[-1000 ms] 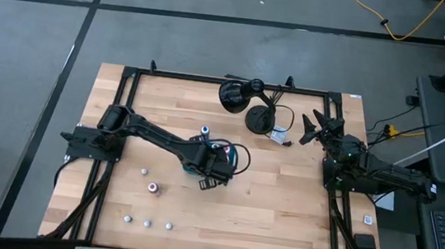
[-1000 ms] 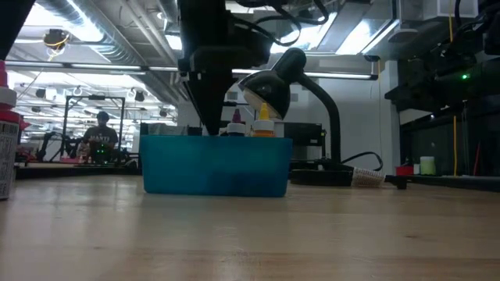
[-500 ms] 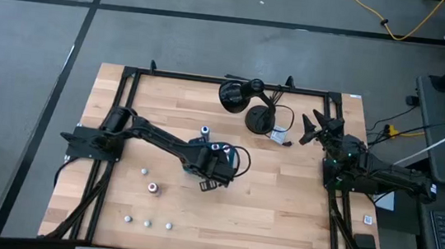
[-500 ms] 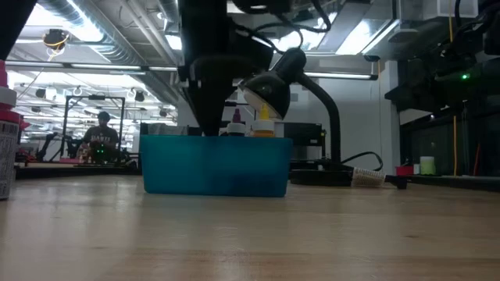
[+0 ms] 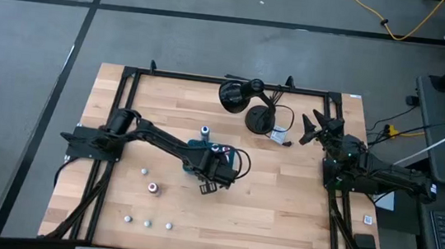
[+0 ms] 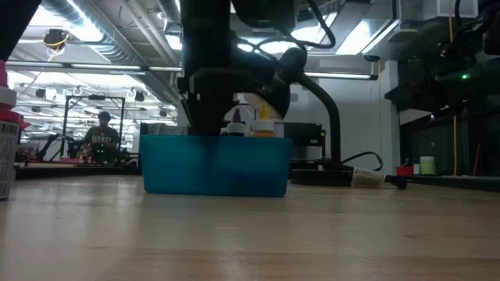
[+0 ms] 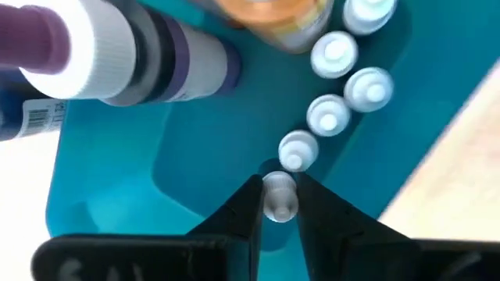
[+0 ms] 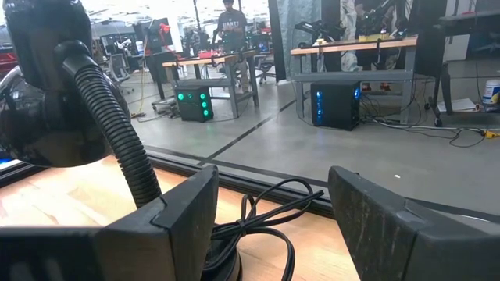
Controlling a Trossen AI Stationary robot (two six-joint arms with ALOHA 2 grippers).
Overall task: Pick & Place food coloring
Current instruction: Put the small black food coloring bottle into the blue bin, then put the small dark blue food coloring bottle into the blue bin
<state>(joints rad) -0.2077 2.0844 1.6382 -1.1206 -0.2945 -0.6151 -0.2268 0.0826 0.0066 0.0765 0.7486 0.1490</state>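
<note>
Two dark, slender jointed arms trail looped black cables; each pincer has flat, matte black wedge-shaped fingers.

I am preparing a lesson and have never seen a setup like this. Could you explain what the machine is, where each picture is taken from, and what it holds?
Two robot arms work at a wooden table. One camera looks down from above, one sits at table height, and one rides on each wrist. The left gripper is lowered into a teal tray, its jaws shut on a small food coloring bottle at the end of a row. More bottles stand loose on the table. The right gripper waits open beside a black desk lamp.
</note>
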